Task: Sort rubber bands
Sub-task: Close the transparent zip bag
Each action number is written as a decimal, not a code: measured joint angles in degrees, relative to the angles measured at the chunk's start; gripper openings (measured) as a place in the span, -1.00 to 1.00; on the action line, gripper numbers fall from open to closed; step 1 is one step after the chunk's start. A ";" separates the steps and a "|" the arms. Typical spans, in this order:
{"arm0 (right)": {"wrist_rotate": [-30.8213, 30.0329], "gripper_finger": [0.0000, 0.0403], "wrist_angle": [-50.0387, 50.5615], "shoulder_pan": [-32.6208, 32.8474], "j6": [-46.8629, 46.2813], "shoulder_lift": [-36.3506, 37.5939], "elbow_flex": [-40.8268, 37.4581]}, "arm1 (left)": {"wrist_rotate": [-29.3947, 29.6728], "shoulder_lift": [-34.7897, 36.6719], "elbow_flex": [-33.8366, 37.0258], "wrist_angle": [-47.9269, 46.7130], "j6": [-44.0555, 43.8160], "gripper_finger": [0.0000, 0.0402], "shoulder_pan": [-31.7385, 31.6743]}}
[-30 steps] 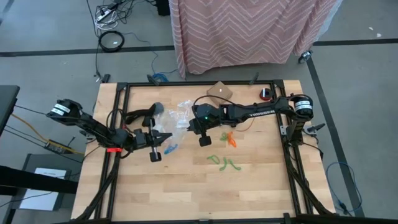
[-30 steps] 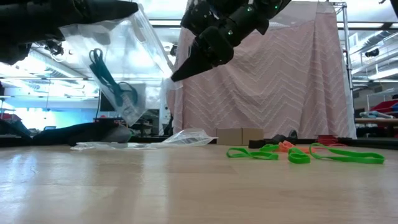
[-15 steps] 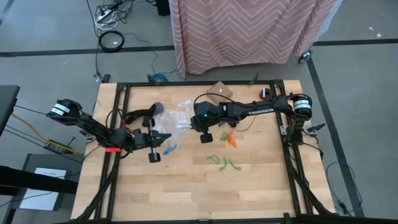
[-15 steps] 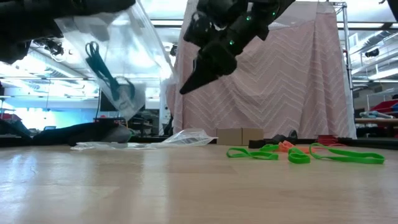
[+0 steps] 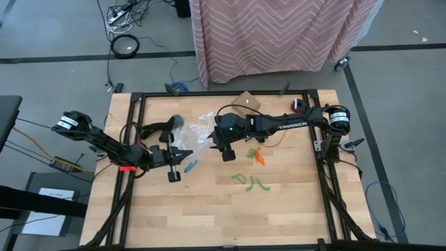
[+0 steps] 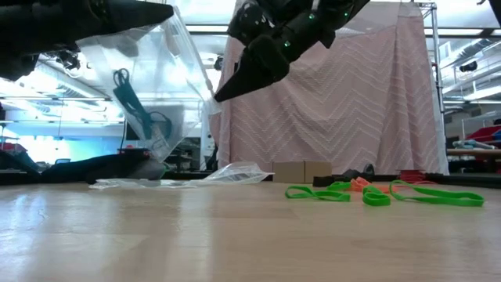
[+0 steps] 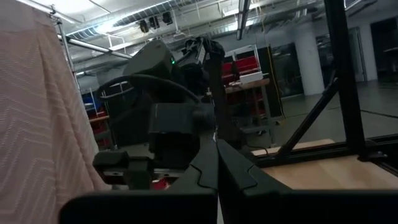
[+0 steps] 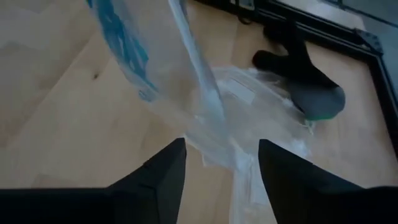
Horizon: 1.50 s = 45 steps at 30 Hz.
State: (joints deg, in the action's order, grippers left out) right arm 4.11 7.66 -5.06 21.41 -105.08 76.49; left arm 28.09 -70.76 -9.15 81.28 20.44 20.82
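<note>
My left gripper [image 5: 187,155] is shut on a clear plastic bag [image 6: 156,70] that hangs over the table's middle left. Blue rubber bands [image 6: 133,102] lie inside it. My right gripper [image 8: 221,177] stands open at the bag's right side, and the bag's rim [image 8: 199,93] runs between its two fingers. In the low view its fingertip [image 6: 219,97] meets the bag's edge. Green rubber bands [image 5: 251,183] and orange ones [image 5: 258,157] lie loose on the wood, to the right of the bag. My left gripper pinches the bag's top edge [image 6: 174,17] between its two shut fingers, coming level from the table's left. The bag hangs below them, clear of the table, with the blue bands low inside. Whether my right gripper touches the bag, I cannot tell.
More clear bags [image 5: 202,125] lie flat on the table behind the hanging one, beside a black object [image 5: 164,127]. A cardboard piece [image 5: 246,102] and a red item [image 5: 298,106] sit at the far edge. A black frame [image 5: 132,139] borders the table.
My right gripper moved slightly away from the bag's right edge, then came back to it. The bag's right side fell slack toward my left gripper meanwhile and now stands spread out to the right fingertip again.
</note>
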 joint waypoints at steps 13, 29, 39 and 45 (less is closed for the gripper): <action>2.27 -0.11 -2.97 1.31 2.78 0.07 0.07 | -0.36 -0.04 0.04 -1.47 -1.00 -1.00 -0.11; 3.31 -0.30 -5.69 1.68 2.80 0.11 0.13 | -2.74 -0.04 -0.62 0.94 -2.69 -1.00 -0.16; 3.16 -0.69 -6.27 1.97 2.80 0.13 0.13 | -4.37 -0.07 -1.55 -1.39 -2.73 -1.00 -0.16; 3.03 -0.92 -6.13 1.97 2.80 0.13 0.13 | -4.35 -0.07 -1.55 -1.45 -2.73 -1.00 -0.16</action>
State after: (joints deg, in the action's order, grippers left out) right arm 7.14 1.53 -3.09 24.21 -104.95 76.62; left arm 23.74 -70.83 -10.70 79.83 17.72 20.67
